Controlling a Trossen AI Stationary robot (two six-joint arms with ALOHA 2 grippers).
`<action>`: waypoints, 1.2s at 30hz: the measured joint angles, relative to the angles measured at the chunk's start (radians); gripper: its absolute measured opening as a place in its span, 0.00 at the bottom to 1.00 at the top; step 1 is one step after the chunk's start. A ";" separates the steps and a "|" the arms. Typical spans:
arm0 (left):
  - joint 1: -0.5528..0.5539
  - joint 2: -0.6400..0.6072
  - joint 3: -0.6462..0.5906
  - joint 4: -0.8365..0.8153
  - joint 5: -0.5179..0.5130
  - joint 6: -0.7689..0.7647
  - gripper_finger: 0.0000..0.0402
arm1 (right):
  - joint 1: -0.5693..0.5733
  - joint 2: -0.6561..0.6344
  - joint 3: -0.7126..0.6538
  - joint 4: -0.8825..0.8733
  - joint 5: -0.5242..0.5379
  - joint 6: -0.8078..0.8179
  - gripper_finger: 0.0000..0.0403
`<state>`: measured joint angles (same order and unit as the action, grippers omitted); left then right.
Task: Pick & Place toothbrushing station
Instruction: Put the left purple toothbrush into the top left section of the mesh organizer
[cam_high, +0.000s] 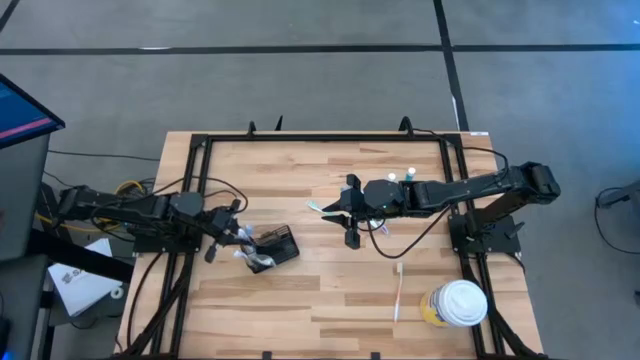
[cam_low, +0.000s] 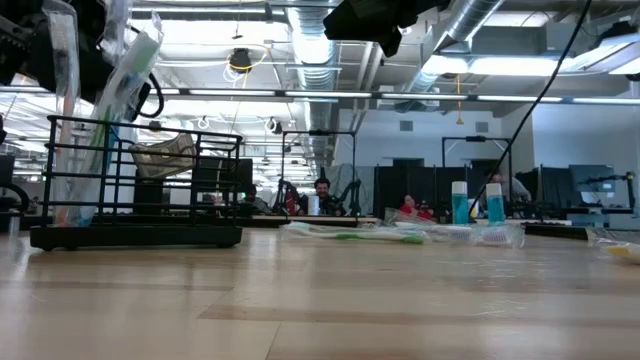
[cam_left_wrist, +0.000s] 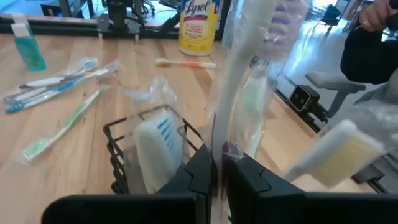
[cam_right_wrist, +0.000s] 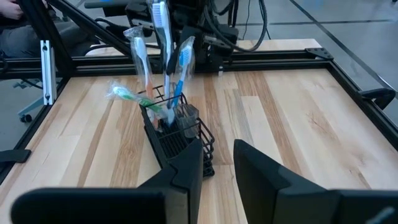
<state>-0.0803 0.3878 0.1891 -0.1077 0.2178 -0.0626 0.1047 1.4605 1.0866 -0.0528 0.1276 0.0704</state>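
The toothbrushing station (cam_high: 276, 246), a dark wire holder box, stands on the table (cam_high: 330, 300) left of centre, its long axis running roughly across the table with a slight skew. Several wrapped toothbrushes (cam_right_wrist: 163, 59) already stand upright in it.

The left gripper (cam_high: 240, 237) sits directly at the station's left end and over it. Its fingers are pinched together on a wrapped toothbrush (cam_left_wrist: 239, 81), which rises steeply from between them with its lower end at the holder's rim; whether that end has entered a compartment cannot be told. The coming move appears to be a short descent along the brush's own axis, into the box just beneath.

The right gripper (cam_high: 352, 212) hangs near the table's centre, well apart from the station, which lies to its left; its jaws stand partly apart and hold nothing. The left arm is clearly the nearer of the two.

Loose toothbrushes lie near the right arm, one white toothbrush (cam_high: 399, 293) lying lengthwise towards the front edge, beside a white-lidded cup (cam_high: 457, 304). Two small teal bottles (cam_low: 476, 204) stand at the far side
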 joint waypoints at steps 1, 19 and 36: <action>0.000 0.000 -0.008 0.010 0.000 -0.001 0.04 | 0.000 0.000 0.000 0.000 0.000 0.000 0.20; -0.001 0.000 -0.087 0.074 0.038 -0.025 0.05 | 0.000 0.000 0.000 0.000 0.000 0.000 0.20; -0.001 0.040 -0.119 0.090 0.021 -0.025 0.05 | 0.000 0.000 0.000 0.000 0.000 0.000 0.20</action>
<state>-0.0816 0.4282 0.0704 -0.0181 0.2388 -0.0872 0.1047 1.4605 1.0870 -0.0528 0.1276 0.0704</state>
